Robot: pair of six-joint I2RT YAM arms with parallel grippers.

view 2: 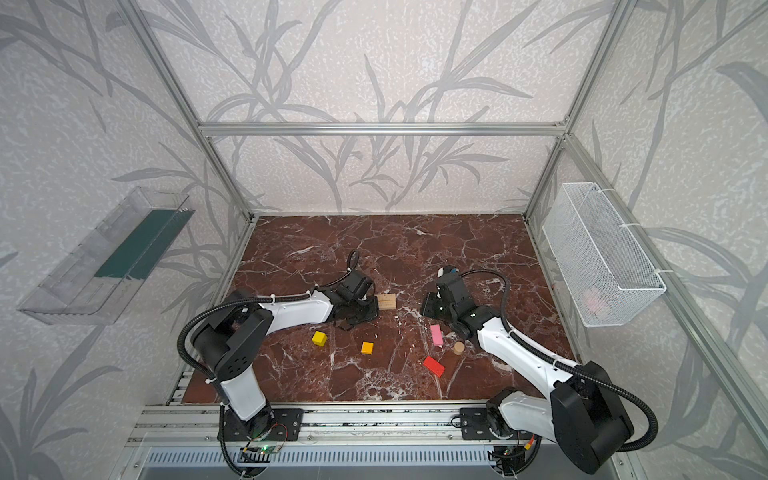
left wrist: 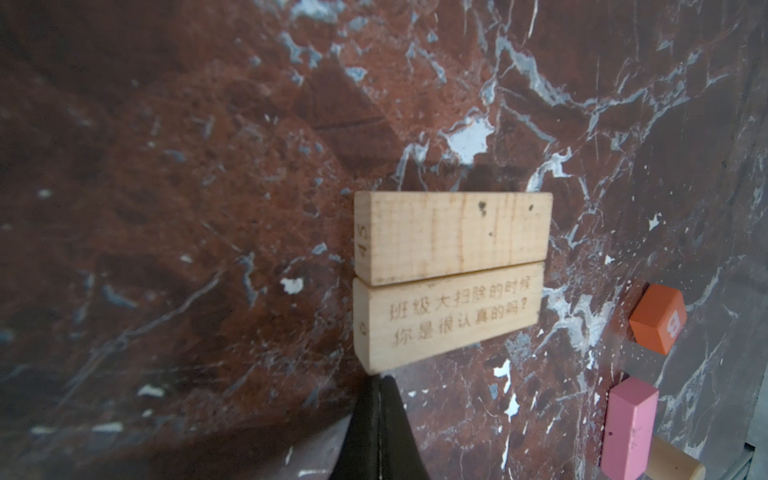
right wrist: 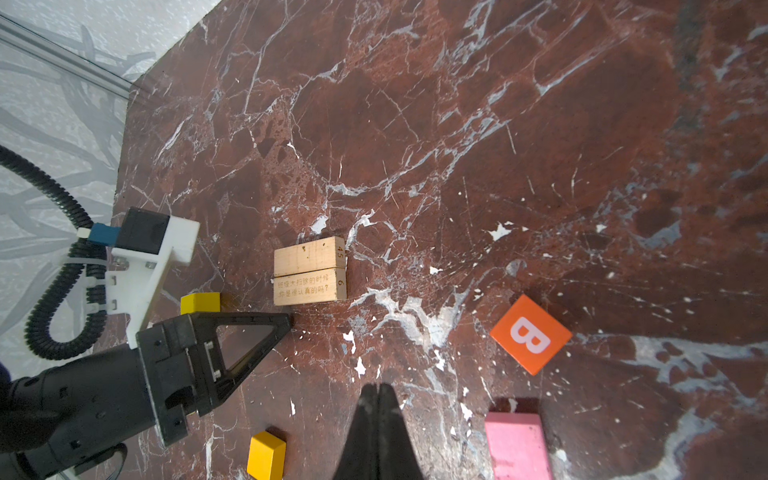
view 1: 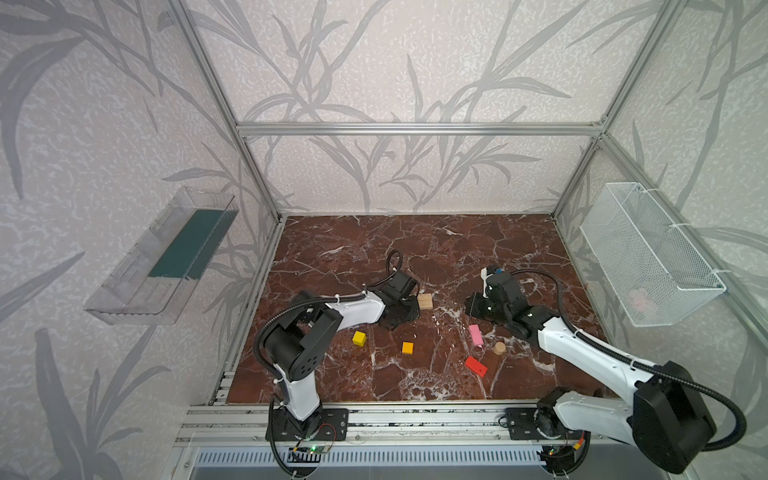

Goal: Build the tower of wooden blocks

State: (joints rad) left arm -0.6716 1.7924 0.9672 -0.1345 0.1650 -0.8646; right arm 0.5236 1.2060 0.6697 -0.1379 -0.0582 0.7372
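A red-brown marbled surface [view 1: 415, 249] is seen in both top views, filling the lower middle of the frame and closed in on three sides by leaf-patterned walls [view 1: 395, 62] and an aluminium frame [view 1: 415, 129]. A clear tray [view 1: 162, 257] is fixed to the wall at the left of the frame, a white mesh basket [view 1: 648, 253] at the right. Open room is left over the upper half of the surface; the blocks are gathered lower down. The two tan planks [view 1: 425, 301] are laid flat, side by side and touching, near the centre. Below them, the yellow cube [view 1: 359, 338] and orange cube [view 1: 408, 348] are set apart at the left, and the pink brick [view 1: 475, 335], tan cylinder [view 1: 499, 347] and red brick [view 1: 476, 366] are grouped at the right. The orange-red cube [right wrist: 530, 334], marked B, is shown in the right wrist view. Every block lies singly on the surface. The left tool [left wrist: 379, 382] is pressed together and empty, its tip at the corner of one plank; contact cannot be told. The right tool [right wrist: 379, 392] is likewise closed on nothing, apart from the planks
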